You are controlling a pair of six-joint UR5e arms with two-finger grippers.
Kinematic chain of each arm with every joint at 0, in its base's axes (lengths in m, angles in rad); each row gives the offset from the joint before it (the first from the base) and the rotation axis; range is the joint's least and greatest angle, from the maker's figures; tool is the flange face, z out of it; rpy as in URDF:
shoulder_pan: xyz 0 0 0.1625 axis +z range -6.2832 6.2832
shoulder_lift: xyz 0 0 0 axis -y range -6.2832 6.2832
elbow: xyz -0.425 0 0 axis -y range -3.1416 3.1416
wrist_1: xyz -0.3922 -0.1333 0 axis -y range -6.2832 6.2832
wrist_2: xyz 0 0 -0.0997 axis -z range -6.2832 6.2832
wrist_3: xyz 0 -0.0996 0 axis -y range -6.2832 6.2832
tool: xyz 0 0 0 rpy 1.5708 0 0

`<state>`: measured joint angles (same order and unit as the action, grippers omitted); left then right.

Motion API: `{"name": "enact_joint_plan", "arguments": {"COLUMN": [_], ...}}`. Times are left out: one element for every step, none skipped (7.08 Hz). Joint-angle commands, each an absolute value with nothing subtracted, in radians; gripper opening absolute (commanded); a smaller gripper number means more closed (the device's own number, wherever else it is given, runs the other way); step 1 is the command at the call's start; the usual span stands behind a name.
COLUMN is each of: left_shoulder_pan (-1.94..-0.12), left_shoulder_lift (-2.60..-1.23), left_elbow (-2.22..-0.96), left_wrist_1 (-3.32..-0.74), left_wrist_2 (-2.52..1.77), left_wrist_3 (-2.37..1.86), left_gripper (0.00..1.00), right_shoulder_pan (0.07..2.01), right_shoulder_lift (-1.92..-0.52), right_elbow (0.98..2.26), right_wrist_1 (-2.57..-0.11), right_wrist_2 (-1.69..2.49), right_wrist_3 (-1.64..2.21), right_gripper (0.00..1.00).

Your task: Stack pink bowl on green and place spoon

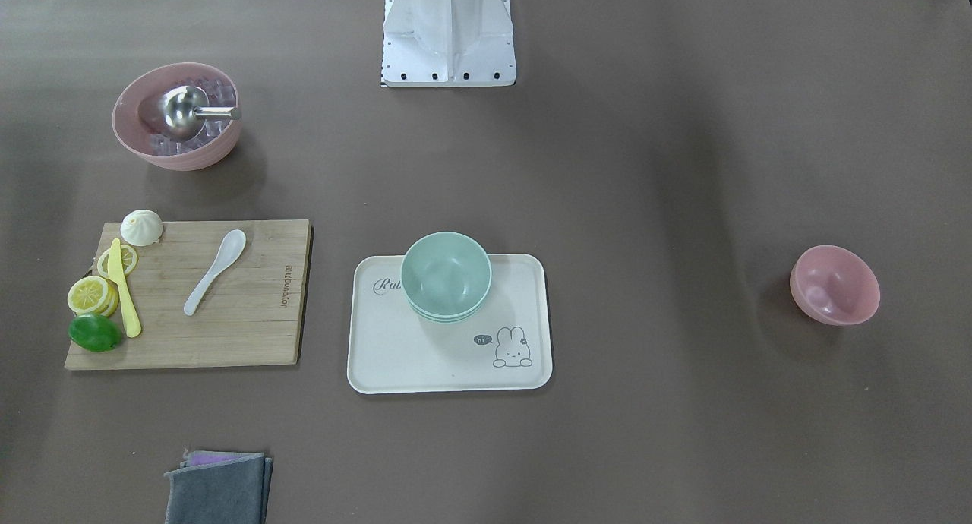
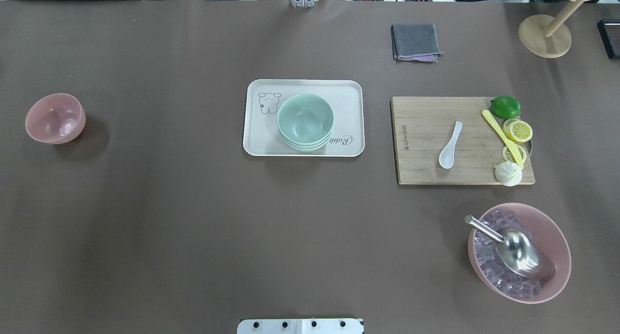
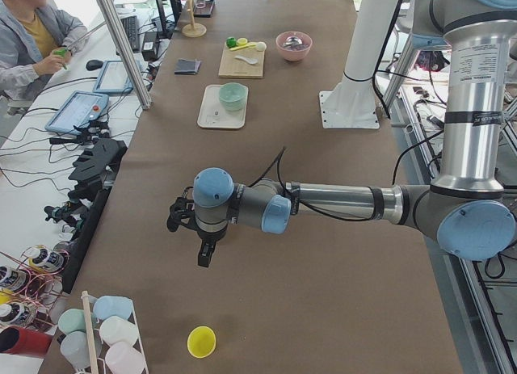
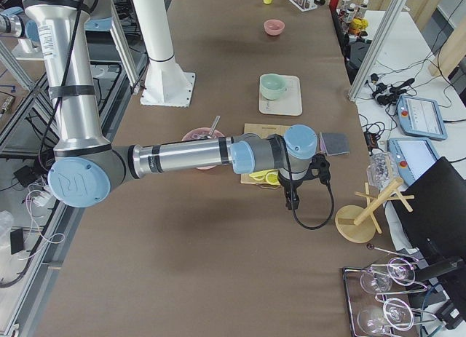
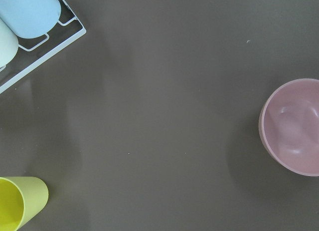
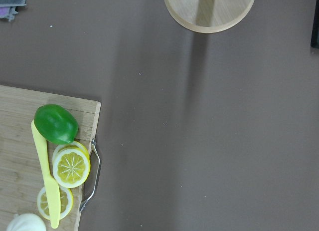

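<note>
Where the table (image 2: pixel 145 227) lies nearest the robot, on the right, an ice bowl (image 2: pixel 557 237) holds a metal scoop (image 2: pixel 525 256); just beyond it is the board (image 2: pixel 421 145), and on it the spoon (image 2: pixel 450 145) lies flat, its long axis running near to far with a slight lean rightward at the far end; its bowl end points toward the robot, its handle away. A bun (image 2: pixel 508 173), lemon slices (image 2: pixel 518 130), a knife (image 2: pixel 501 136) and a lime (image 2: pixel 505 106) line the board's right edge. The right gripper (image 4: pixel 291 200) hangs fingers-down past that right edge, between board and stand (image 2: pixel 545 36); the spoon is well apart from it, to its left, and outside the right wrist view; whether its fingers are spread or closed I cannot tell.

At mid-table, level with the board, the tray (image 2: pixel 259 135) carries the green bowl (image 2: pixel 305 121), mouth up, topmost of a small nested stack. Far to the left, at the same depth, the pink bowl (image 2: pixel 54 117) sits upright on the bare table, well apart from the tray. The left gripper (image 3: pixel 203 253) hangs over the table's left end, further left than the pink bowl and clear of it; the bowl shows at the right edge of the left wrist view, a yellow cup (image 5: pixel 17 203) at the lower left; its finger spacing cannot be told either.

Farthest off, a folded cloth (image 2: pixel 415 42) lies beyond the board.
</note>
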<state>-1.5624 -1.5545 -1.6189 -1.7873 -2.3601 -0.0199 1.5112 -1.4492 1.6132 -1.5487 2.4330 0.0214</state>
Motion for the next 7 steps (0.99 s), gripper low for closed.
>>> {"name": "enact_joint_plan", "arguments": {"left_shoulder_pan": [-1.556, -1.555, -1.548, -1.548, -1.543, -1.522, -1.496], "left_shoulder_lift": [-1.549, -1.554, -1.555, -1.549, -1.549, -1.549, -1.552], "left_elbow": [-1.634, -1.597, -1.597, -1.591, -1.591, -1.592, -1.592], "left_wrist_1": [-1.799, -1.799, -1.81, -1.812, -1.822, -1.831, -1.839], "left_wrist_2": [-2.365, -2.37, -2.385, -2.44, -2.442, -2.444, -2.438], "left_wrist_3": [-0.02, -0.026, -0.029, -0.031, -0.028, -0.04, -0.057], "left_gripper": [0.98, 0.98, 0.98, 0.98, 0.98, 0.98, 0.98], "right_shoulder_pan": [1.511, 1.508, 1.508, 1.506, 1.505, 1.505, 1.505], "right_shoulder_lift": [-1.456, -1.457, -1.457, -1.459, -1.459, -1.459, -1.459], "right_elbow": [1.611, 1.611, 1.612, 1.612, 1.612, 1.611, 1.614], "right_wrist_1": [-1.549, -1.549, -1.549, -1.548, -1.546, -1.546, -1.545], "right_wrist_2": [2.427, 2.41, 2.411, 2.411, 2.416, 2.418, 2.424], "right_wrist_3": [0.023, 0.023, 0.025, 0.025, 0.023, 0.023, 0.023], "right_gripper": [1.0, 1.0, 1.0, 1.0, 1.0, 1.0, 1.0]}}
